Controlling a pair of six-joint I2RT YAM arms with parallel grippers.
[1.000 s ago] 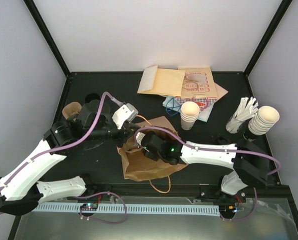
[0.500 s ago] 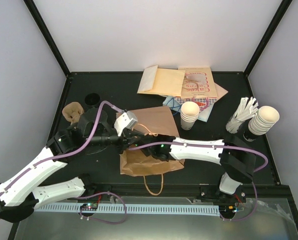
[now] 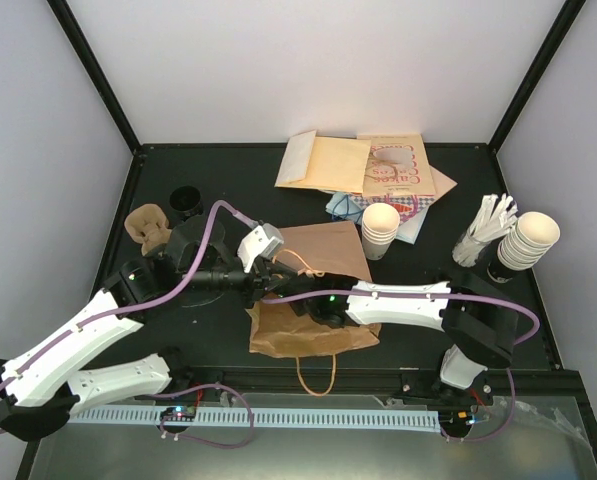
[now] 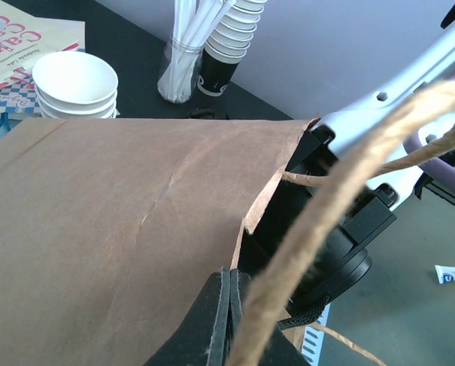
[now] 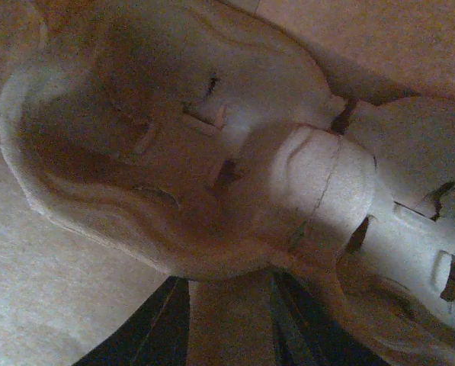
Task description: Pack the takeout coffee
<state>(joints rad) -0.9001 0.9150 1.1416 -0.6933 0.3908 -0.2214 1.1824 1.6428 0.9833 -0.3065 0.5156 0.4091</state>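
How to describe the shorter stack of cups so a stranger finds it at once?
Start at the flat tan papers at the back edge of the table. Just in front stands the short cup stack, upright. The other cup stack, at the right edge, is taller, beside a jar of straws.

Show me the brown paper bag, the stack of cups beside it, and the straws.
bag (image 3: 323, 248): top view, on its raised upper panel.
cup stack (image 3: 381, 218): top view, inside the top cup's mouth.
straws (image 3: 491, 219): top view, on the white bundle's upper ends.
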